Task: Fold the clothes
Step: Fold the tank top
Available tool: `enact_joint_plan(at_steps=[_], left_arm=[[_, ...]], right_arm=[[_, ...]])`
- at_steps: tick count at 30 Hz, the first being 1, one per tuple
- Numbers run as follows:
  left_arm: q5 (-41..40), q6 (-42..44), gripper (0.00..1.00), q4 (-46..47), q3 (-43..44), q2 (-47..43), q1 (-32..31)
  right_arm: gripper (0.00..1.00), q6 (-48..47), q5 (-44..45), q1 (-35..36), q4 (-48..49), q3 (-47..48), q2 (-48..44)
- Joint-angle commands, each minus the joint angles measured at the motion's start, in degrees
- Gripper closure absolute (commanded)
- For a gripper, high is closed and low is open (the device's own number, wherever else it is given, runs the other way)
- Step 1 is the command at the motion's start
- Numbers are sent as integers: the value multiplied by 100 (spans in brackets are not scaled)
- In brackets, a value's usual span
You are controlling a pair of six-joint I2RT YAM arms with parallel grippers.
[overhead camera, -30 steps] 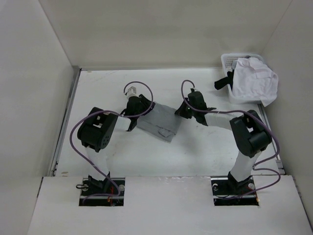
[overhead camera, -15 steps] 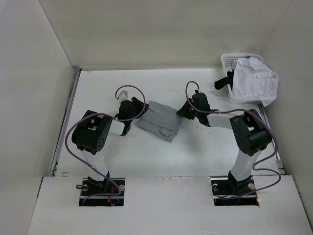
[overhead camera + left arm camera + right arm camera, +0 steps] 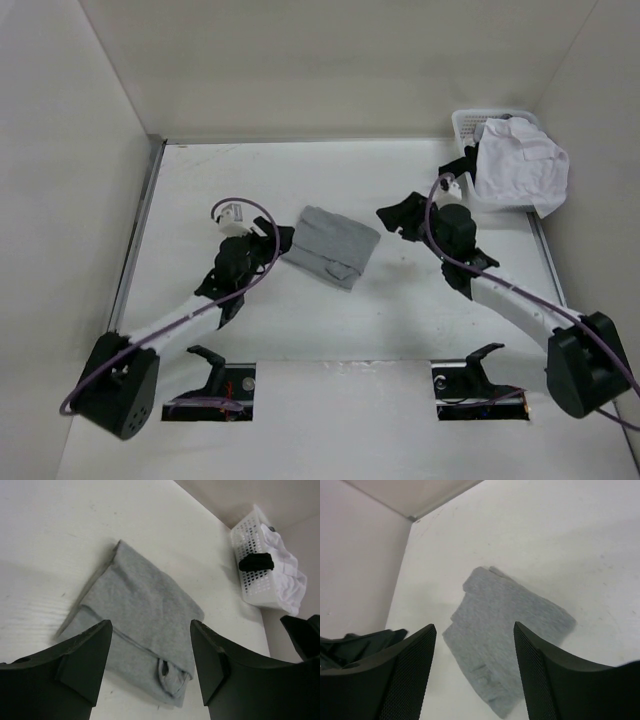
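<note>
Only the top view shows both arms stretched low and forward. The left gripper (image 3: 281, 240) and right gripper (image 3: 393, 216) flank the folded light-grey T-shirt (image 3: 330, 243), which lies flat on the table (image 3: 400, 300) between them, just ahead of each one's fingers. The left wrist view takes in the white perforated basket (image 3: 462, 122); the right wrist view does not. The basket, beyond the right gripper, holds a white shirt (image 3: 520, 160) and a black item (image 3: 456, 166). Both grippers stand spread wide, gripping nothing.
</note>
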Motion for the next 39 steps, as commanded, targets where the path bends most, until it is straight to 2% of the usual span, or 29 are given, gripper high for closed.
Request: enact_joint_plan(at_steps=[1,5,8,9,10,22,39], left_arm=[[-471,305,35,-1339,-172,-1005,121],[-533,464,29,-2482,-199,-2008,411],[-427,472,27,-3019,-199,-2396,674],[-392,472,26,-3134,-190,-2449,727],[-348,472,26,-3231,-172,-2467,771],[91,306,28,-3496,-181,-2353,1290],[100,349,31,-3118,-207,-1791,1475]], right_arm=[[30,-152,808,31,432,-671,-494],[24,-188,1520,40,968,-1479,-1040],[18,-48,1881,-205,1154,-1824,-1286],[12,14,1899,-241,1145,-1850,-1330],[0,67,1926,-258,1136,-1877,-1348],[0,225,2014,-434,890,-1895,-1384],[0,234,1944,-434,908,-1824,-1120]])
